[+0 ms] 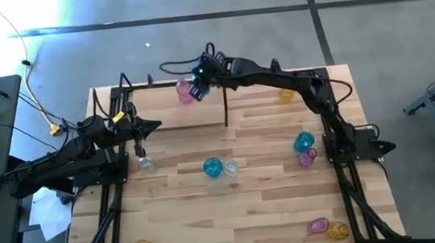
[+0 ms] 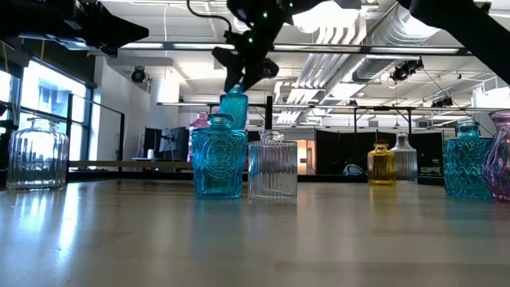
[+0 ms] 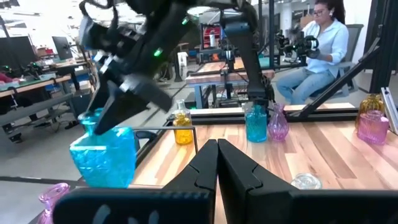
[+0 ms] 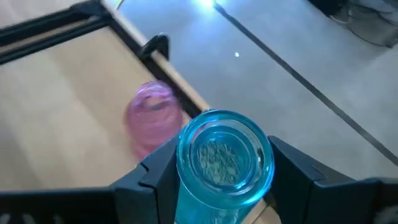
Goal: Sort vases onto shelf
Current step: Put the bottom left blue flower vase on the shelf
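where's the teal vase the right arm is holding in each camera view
High view: teal vase in the right gripper, at the shelf's far edge, beside a pink vase.
Low view: teal vase hanging above the table, behind a teal jar.
Left wrist view: teal vase at left, held from above.
Right wrist view: teal vase seen from above between the jaws.
Shared landmark: the pink vase next to it.
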Tool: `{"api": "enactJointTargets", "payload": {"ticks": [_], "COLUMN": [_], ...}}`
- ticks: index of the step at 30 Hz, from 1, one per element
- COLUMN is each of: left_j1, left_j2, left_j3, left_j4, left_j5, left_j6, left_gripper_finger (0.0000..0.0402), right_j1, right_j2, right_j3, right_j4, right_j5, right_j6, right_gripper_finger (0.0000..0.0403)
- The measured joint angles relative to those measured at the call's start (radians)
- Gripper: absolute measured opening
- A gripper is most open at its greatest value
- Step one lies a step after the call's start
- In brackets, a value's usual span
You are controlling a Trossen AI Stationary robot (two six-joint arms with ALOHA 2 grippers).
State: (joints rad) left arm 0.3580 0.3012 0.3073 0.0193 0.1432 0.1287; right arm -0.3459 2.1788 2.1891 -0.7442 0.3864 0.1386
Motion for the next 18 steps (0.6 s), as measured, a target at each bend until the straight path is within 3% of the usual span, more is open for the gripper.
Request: {"api": "enactJointTargets", "payload": {"ticks": [6,18], "left_j1": [0.000,0.000], "left_j2": [0.000,0.000], "left_j3": [0.000,0.000], "left_j4": [-0.001,-0.001], "left_j5": [0.000,0.000], "left_j6": [-0.004,-0.012], "left_gripper_finger": [0.0000,0.0000], "right_j1": [-0.047,-0.059], "right_j2": [0.001,0.001], "right_j3": [-0.095,-0.132], "right_j4": [0.081,0.134], "right_j5": [-0.041,-0.065], "right_j6": [0.014,-0.009], "right_gripper_finger": [0.0168,0.0168]}}
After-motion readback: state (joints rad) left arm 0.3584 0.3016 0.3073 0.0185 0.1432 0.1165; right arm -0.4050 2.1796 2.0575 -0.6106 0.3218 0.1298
